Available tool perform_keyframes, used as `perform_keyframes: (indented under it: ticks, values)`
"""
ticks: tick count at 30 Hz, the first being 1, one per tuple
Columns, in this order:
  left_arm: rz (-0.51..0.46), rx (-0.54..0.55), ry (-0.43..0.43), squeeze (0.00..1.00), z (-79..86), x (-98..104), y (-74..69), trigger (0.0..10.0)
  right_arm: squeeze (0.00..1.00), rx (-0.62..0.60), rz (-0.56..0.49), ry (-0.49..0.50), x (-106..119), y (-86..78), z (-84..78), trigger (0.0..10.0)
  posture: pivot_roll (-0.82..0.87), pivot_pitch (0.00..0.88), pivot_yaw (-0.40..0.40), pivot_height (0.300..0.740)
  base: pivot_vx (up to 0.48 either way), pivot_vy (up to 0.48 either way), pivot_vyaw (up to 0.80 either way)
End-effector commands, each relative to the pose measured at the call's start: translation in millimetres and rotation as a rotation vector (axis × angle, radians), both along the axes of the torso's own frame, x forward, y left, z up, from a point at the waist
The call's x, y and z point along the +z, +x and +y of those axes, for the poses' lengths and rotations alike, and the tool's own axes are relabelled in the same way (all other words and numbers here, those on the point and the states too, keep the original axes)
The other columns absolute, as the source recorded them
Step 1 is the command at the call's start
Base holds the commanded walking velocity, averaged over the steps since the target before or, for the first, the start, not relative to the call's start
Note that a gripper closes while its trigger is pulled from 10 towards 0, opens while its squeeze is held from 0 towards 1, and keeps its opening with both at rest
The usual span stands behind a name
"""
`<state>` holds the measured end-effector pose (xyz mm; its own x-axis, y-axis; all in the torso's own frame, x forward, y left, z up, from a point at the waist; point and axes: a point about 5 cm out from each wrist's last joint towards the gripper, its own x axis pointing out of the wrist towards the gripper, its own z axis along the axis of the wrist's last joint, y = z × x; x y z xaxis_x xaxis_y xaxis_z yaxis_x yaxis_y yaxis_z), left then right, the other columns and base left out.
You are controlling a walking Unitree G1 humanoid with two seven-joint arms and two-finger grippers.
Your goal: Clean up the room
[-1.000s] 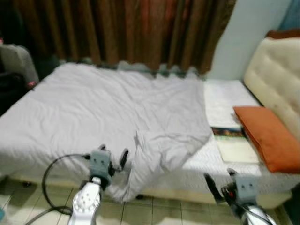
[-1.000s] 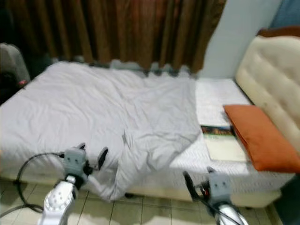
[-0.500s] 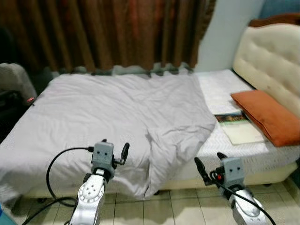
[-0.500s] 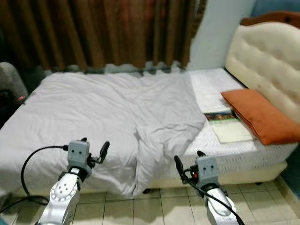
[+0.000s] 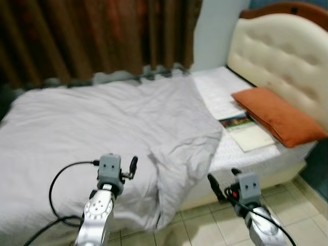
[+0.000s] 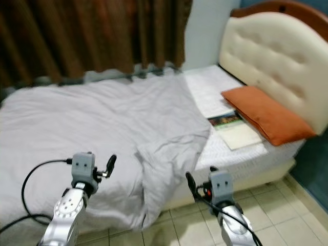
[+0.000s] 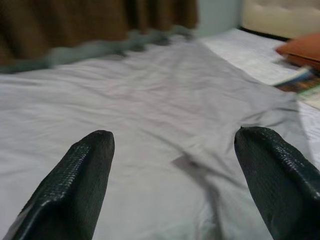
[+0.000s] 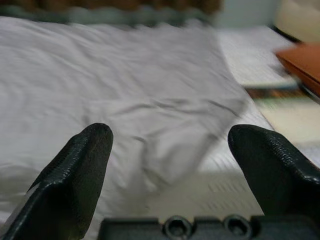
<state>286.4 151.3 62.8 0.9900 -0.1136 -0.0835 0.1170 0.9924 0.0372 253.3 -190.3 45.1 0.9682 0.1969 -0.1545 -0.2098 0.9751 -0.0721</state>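
A rumpled grey blanket covers most of the bed, and one fold hangs over the near edge towards the floor. At the head end an orange pillow lies on the bare white mattress, with a book flat beside it. My left gripper is raised in front of the blanket's near edge, open and holding nothing; its fingers stand wide apart. My right gripper is held raised beside the bed's near side, over the tiles. It is open too, and its fingers are spread and hold nothing.
A padded cream headboard stands at the right. Brown curtains hang behind the bed's far side. Tiled floor runs along the near right of the bed. A black cable loops from my left arm.
The camera has swung, so the bed and headboard sit further left and larger in the picture. Both arms keep the same raised pose with open fingers.
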Motion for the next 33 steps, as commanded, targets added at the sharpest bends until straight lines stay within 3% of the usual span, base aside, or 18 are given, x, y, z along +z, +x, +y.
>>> perform_keyframes:
  ticks: [1,12,19,26,33]
  values:
    - [0.013,-0.031,-0.028,0.00,-14.8,0,2.5,10.0,0.00,-0.016,0.007,-0.029,0,-0.6,-10.9,10.0,-0.07,0.009,0.005,0.740,0.375,0.300,-0.78]
    - [0.038,-0.086,0.011,0.00,-25.8,-4,1.8,10.0,0.00,-0.007,0.015,-0.025,-1,-3.3,-10.7,10.0,-0.08,0.024,0.003,0.740,0.373,0.302,-0.78]
    - [0.061,-0.102,0.043,0.00,-32.5,-8,3.5,10.0,0.00,0.022,0.024,-0.026,-3,-6.2,-6.9,10.0,-0.09,0.030,0.007,0.740,0.054,0.043,0.00]
    - [0.071,-0.034,-0.025,0.00,-26.3,-10,2.8,10.0,0.00,0.030,0.025,-0.024,-2,-7.5,-6.1,10.0,-0.09,0.035,0.009,0.740,0.340,-0.335,0.00]
    - [0.125,0.020,-0.018,0.00,-22.4,-19,1.1,10.0,0.00,0.081,0.048,-0.037,-3,-10.2,-4.0,10.0,-0.10,0.057,0.001,0.740,0.355,-0.319,0.14]
